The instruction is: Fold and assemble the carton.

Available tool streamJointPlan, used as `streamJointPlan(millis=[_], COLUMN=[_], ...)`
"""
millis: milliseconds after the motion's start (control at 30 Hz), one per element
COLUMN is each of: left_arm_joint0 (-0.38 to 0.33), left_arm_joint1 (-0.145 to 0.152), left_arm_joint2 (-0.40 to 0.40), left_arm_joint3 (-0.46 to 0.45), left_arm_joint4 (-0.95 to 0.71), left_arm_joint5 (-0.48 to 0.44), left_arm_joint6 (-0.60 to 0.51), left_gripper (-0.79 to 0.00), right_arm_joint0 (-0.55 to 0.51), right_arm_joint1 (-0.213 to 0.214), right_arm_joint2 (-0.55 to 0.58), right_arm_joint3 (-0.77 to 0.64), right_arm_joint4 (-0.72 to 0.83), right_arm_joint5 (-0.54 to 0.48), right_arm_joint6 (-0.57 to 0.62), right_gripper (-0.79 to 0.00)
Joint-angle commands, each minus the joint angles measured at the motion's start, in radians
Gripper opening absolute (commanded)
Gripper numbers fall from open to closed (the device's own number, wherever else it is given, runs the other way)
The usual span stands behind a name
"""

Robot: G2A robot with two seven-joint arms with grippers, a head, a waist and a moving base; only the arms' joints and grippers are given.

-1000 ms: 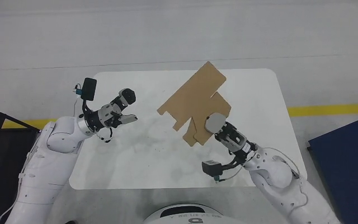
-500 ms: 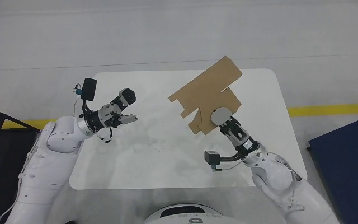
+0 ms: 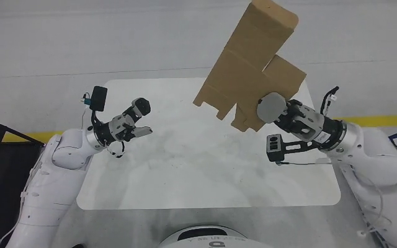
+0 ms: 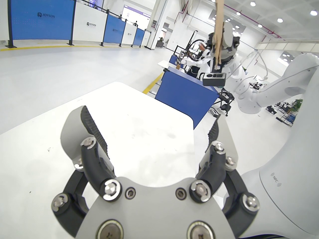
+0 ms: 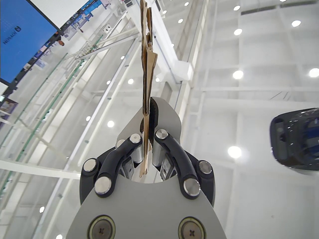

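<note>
Short logo lettering stands dark on the blue barrier panels [image 4: 42, 16] and on the white panels [image 4: 91, 24] between them.

a white table [image 3: 186, 180] with rounded corners; faint grey scuffs mark its top

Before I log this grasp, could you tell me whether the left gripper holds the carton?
No, the left gripper is open and empty; the right gripper clamps the carton.

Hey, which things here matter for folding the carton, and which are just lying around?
For the job: flat carton, clamped in the right tool above the table; left tool, open and empty.
Just around: yellow floor line; blue partition beyond the table.
</note>
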Motion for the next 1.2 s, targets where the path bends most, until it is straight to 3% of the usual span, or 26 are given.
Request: streamJointPlan(millis=[0,267,667,800,933,1000,1167], left_arm_joint0=[0.000,0.000,0.000,0.000,0.000,0.000,0.000], left_arm_joint1=[0.000,0.000,0.000,0.000,0.000,0.000,0.000], left_arm_joint2=[0.000,0.000,0.000,0.000,0.000,0.000,0.000], left_arm_joint3=[0.000,0.000,0.000,0.000,0.000,0.000,0.000], left_arm_joint4=[0.000,0.000,0.000,0.000,0.000,0.000,0.000], left_arm_joint5=[0.000,0.000,0.000,0.000,0.000,0.000,0.000], left_arm_joint6=[0.000,0.000,0.000,0.000,0.000,0.000,0.000], left_gripper=[0.000,0.000,0.000,0.000,0.000,0.000,0.000], right_arm_joint0=[0.002,-0.009,-0.013,-0.005,0.116,0.188,0.339], right_arm_joint1=[0.008,0.047,0.048,0.039,0.016,-0.003,-0.061], right_arm_joint2=[0.024,0.047,0.045,-0.071,-0.269,-0.372,-0.574], right_arm_joint3=[-0.012,-0.024,-0.026,0.074,0.217,0.283,0.410], right_arm_joint4=[0.000,0.000,0.000,0.355,0.904,1.131,1.467], right_arm_joint5=[-0.009,-0.064,-0.072,-0.017,0.060,0.032,-0.072], right_arm_joint6=[-0.027,-0.044,-0.036,-0.101,-0.340,-0.470,-0.696], right_gripper=[-0.785,-0.785,-0.785,-0.785,-0.785,-0.785,-0.785])
